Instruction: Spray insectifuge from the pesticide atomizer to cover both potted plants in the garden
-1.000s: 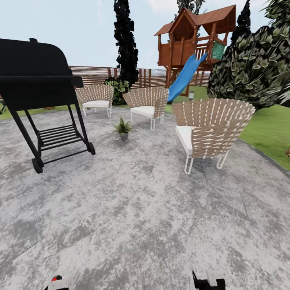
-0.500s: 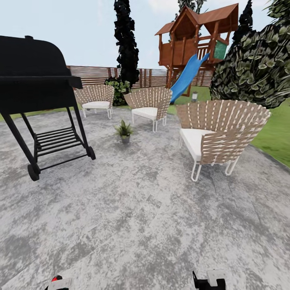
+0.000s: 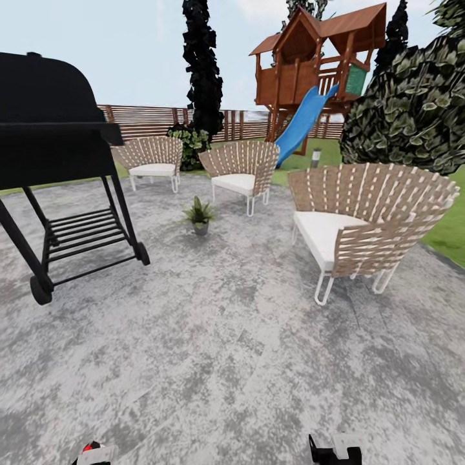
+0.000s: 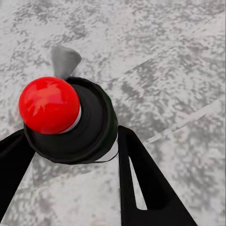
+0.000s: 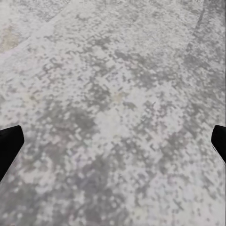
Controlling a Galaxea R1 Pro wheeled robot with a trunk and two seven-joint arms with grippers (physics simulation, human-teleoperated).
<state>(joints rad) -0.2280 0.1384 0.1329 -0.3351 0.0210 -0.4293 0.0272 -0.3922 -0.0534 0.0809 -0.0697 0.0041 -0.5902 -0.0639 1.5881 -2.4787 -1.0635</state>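
Grey mottled stone patio underfoot in the head view, reaching out toward 12 o'clock. Small green rosette in a little grey pot, one of the potted plants, standing just left of 12 o'clock, well apart from the robot. Big black wheeled grill looming at 10 o'clock. Nearest wicker chair with a white cushion at 2 o'clock, two more like it beyond the plant. Slatted brown wooden fence along the far edge, wooden playhouse with a blue slide at 1 o'clock. Left gripper peeking in at 7 o'clock, right gripper at 5 o'clock.

Left wrist view: jaws narrowed around a dark round body topped with a red ball, touching it on both sides. Judged to be the pesticide atomizer seen end-on, though not certain from this angle. Patio stone beneath.

Right wrist view: jaws spread wide, tips at the far edges, nothing between them but patio stone.

Step in hand, by judgement: travelling across the garden toward the first plant, bottle apparently already in the left grip. Next move: closing on the rosette at 12 o'clock, passing between grill and chair, then levelling the nozzle at the leaves.
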